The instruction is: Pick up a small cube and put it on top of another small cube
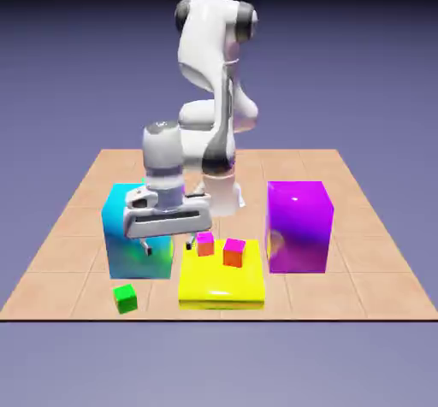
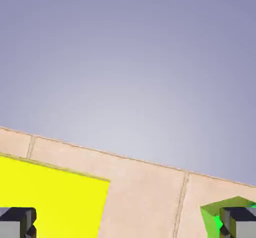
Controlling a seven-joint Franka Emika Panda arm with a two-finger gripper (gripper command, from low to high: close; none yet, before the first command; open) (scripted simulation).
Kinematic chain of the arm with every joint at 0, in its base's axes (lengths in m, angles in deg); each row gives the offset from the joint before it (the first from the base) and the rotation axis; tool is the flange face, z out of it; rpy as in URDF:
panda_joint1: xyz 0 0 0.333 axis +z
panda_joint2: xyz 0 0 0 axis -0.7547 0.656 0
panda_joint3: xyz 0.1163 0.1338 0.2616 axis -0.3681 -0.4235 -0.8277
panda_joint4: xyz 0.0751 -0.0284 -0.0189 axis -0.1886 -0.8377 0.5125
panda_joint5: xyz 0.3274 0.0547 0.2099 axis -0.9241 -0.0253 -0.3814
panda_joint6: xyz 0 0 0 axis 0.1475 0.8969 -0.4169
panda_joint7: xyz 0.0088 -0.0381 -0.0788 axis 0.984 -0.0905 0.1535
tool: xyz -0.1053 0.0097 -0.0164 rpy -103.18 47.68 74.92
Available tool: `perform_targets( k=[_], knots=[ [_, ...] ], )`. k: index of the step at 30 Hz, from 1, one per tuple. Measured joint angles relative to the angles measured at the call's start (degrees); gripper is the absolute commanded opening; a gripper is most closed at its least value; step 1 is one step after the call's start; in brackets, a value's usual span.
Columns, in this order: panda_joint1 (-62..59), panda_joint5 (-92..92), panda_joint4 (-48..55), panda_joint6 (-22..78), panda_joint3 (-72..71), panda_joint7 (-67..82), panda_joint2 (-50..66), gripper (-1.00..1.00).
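White robot gripper (image 1: 168, 246), jaws wide apart and empty, above a tiled table (image 1: 368, 299), with a bright green cube (image 1: 126, 299) near the front edge at the exterior view's left.
To grasp well, the hand should shift toward the green cube, centre over it, match its turned faces, then lower straight down, clear of the cyan block (image 1: 128, 256). The exterior view shows two magenta-topped cubes on the yellow slab (image 1: 221, 301), and a purple block (image 1: 297, 234); the hand view lacks these but shows one fingertip overlapping the green cube.
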Motion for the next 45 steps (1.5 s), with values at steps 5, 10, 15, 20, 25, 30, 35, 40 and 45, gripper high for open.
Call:
perform_targets(
  k=[5,10,15,20,25,30,35,40,45],
  knots=[
    [3.2,-3.2,6.6,6.1,6.6,8.5,10.4,0.0],
    [6.4,-6.3,13.1,12.3,13.2,17.0,20.8,0.0],
    [6.6,-9.5,16.7,13.4,14.9,22.4,28.3,0.0],
    [3.3,-12.9,16.8,8.7,10.8,24.2,33.1,-1.0],
    [6.6,-6.5,14.8,16.3,13.1,17.4,23.1,-1.0],
    [2.4,-1.8,9.5,18.4,2.7,5.0,13.9,-1.0],
    [-1.8,3.0,4.2,20.5,-7.7,-7.4,4.8,-1.0],
    [-6.1,7.7,-1.2,22.6,-18.1,-19.8,-4.4,-1.0],
    [-9.6,12.5,-6.5,24.7,-28.3,-32.1,-13.5,-1.0]
  ],
)
